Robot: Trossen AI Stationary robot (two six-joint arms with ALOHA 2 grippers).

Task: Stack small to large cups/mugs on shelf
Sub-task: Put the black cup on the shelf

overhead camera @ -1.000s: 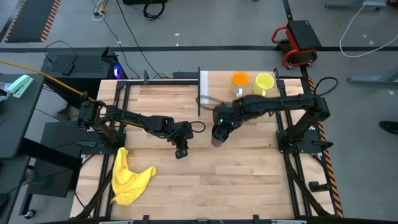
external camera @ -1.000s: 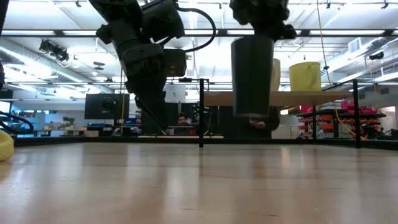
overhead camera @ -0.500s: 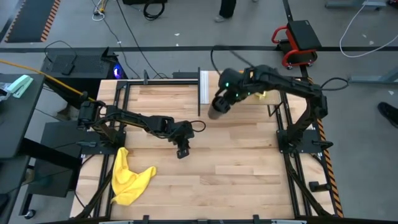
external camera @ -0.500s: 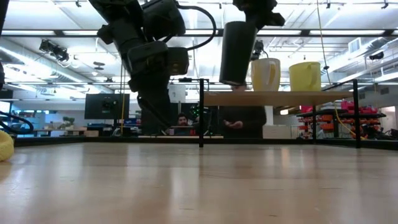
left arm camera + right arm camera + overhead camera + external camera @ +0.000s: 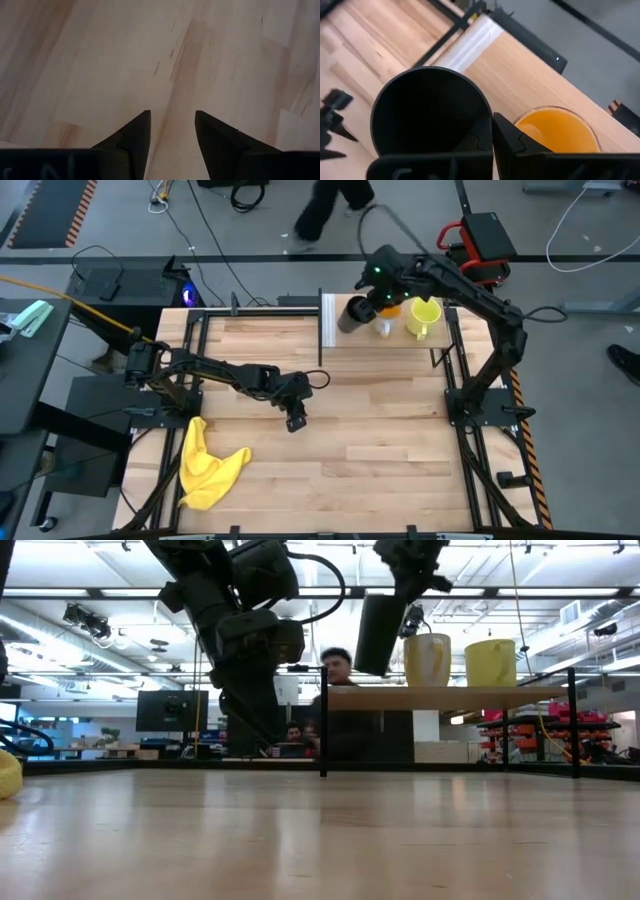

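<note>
My right gripper (image 5: 367,304) is shut on the black tumbler (image 5: 351,314), which is in the air over the left end of the pale wooden shelf (image 5: 462,320), beside its white end panel (image 5: 328,320). The orange mug (image 5: 555,131) and the yellow-green mug (image 5: 424,317) stand on their bases on the shelf board (image 5: 450,697), to the tumbler's right. My left gripper (image 5: 293,423) is open and empty above the middle of the table; its fingers also show in the left wrist view (image 5: 172,131). My right gripper holds the tumbler by its rim (image 5: 487,114), on the side next to the orange mug. One finger (image 5: 512,142) lies outside the wall, and the other seems to reach inside the cup. The fingers come from above. The tumbler (image 5: 378,633) hangs tilted, clear of the shelf board.
A crumpled yellow cloth (image 5: 207,465) lies at the table's near left. Dark metal posts (image 5: 323,720) carry the shelf at the far edge. A person (image 5: 338,705) stands beyond the table, and another walks past the far side (image 5: 328,205).
My right gripper has carried the black tumbler from over the table's middle toward the far edge and upward, to above the shelf's left end. The tumbler has tipped from upright to tilted. A person has walked in behind the table.
</note>
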